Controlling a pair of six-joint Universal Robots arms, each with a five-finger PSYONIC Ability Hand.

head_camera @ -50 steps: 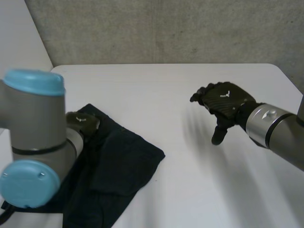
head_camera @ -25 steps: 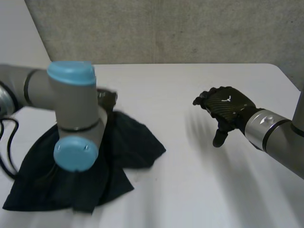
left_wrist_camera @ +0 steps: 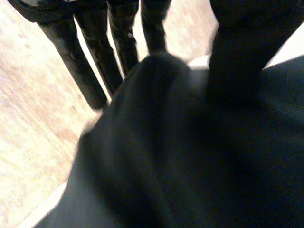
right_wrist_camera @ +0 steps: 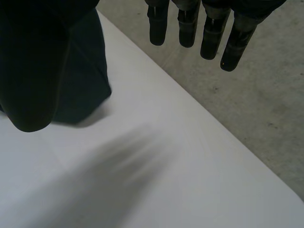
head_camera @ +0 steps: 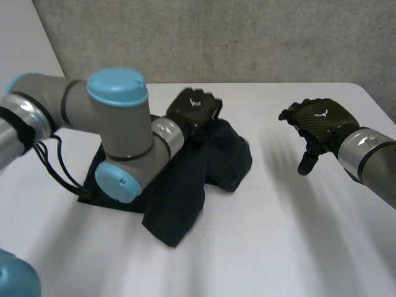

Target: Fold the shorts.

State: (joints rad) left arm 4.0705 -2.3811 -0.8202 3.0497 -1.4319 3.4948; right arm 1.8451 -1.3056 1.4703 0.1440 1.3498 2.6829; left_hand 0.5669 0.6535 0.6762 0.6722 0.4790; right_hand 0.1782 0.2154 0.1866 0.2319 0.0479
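On the white table [head_camera: 278,247] lie shorts [head_camera: 185,179], grey wall [head_camera: 247,37] behind.

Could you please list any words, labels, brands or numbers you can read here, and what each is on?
Nothing here can be read as text.
On the left robot hand: small white mark on its back, too small to read.
On the right robot hand: a similar white mark, also too small to read.
On the shorts: no label or print visible.
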